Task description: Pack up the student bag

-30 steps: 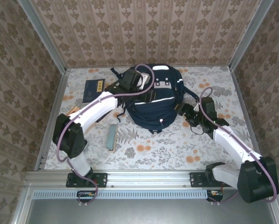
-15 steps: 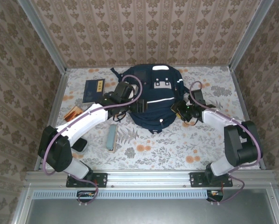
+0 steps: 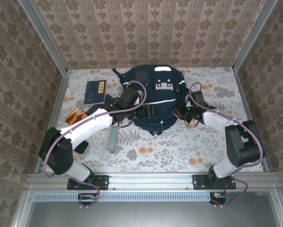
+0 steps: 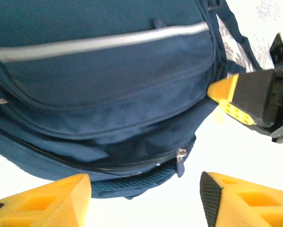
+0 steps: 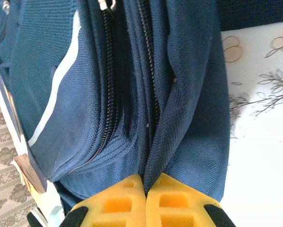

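Observation:
The student bag (image 3: 155,94) lies flat at the table's middle, navy with white stripes. My left gripper (image 3: 145,112) hovers over its front pocket, jaws open. In the left wrist view the bag (image 4: 103,90) is just ahead, its zipper pull (image 4: 181,155) between and beyond the yellow fingers (image 4: 51,201) of the left gripper (image 4: 146,196). My right gripper (image 3: 179,113) is at the bag's near right side. In the right wrist view it (image 5: 146,182) is shut on a fold of the bag's fabric (image 5: 179,109) beside a zipper line.
A flat navy booklet (image 3: 95,91) lies left of the bag. An orange-brown item (image 3: 75,115) sits nearer the left wall. A grey-green slim case (image 3: 113,138) lies by the left arm, and a dark object (image 3: 81,147) near its base. Patterned walls enclose the table.
The right gripper has reached the bag's near right side and shut on its fabric. The left gripper has come down a little, from over the bag's middle to over its front pocket, still open.

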You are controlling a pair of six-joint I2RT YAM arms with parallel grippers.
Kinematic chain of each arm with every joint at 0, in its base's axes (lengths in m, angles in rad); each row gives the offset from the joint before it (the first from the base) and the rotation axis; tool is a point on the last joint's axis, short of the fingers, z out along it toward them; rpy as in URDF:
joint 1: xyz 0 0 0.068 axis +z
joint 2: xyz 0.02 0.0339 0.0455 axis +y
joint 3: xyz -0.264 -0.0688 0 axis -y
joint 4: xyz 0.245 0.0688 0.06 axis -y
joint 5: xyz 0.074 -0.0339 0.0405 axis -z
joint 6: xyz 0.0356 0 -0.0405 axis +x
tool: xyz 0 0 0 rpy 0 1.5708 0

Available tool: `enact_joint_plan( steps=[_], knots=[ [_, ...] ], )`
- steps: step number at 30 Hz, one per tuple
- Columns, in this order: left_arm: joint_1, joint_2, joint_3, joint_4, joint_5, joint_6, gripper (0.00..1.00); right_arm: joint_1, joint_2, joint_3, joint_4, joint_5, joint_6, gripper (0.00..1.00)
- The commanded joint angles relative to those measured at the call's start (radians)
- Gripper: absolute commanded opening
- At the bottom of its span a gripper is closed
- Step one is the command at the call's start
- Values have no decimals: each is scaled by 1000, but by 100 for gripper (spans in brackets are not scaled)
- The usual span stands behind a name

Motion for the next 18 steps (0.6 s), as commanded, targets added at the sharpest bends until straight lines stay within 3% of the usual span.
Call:
enact_joint_plan(
  steps=[1,9,18],
  knots=[
    [-40,-9,-44,105,33,-75,61,33,-60,53,24,-61,-39,0],
    [-155,2,-115,185,-141,-113,56,96,-119,100,24,-77,-47,0],
    [-167,43,-133,207,-165,-124,45,109,-123,127,9,-78,-44,0]
  ],
)
